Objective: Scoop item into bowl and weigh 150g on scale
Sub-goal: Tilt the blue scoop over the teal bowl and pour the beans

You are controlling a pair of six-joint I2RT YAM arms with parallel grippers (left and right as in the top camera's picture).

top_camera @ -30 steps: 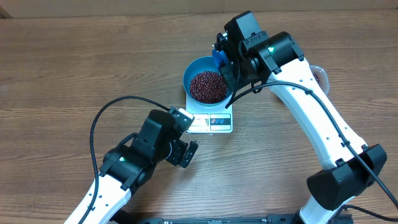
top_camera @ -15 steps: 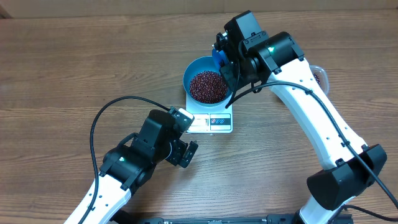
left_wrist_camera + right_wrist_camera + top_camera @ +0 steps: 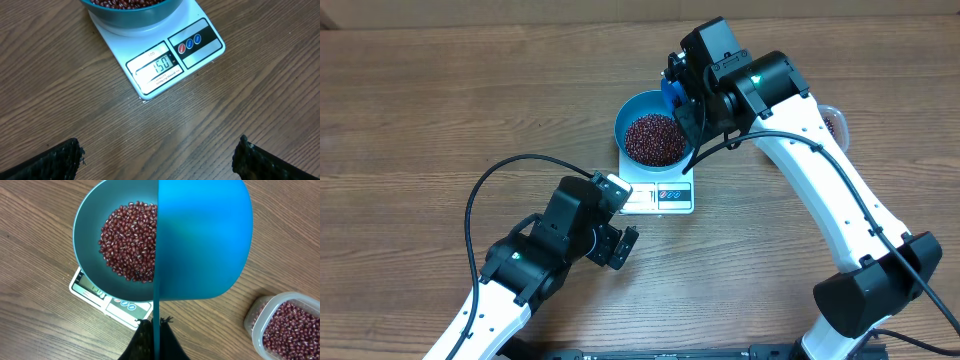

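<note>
Even bright overhead light, soft shadows — sharp pics, slight glare on wood

Robot lab: two white arms (image 3: 830, 195) at a wood-grain table (image 3: 440, 100).

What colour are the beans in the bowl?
Dark red-brown; the beans show best in the right wrist view.

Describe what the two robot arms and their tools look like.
The left arm and right arm have smooth white tubular links joined by bulky black joint housings, each carrying a small green light. A thin black cable loops alongside each. The left tool and right tool are black with rough matte fingers. A small white box sits at the left wrist.
</note>
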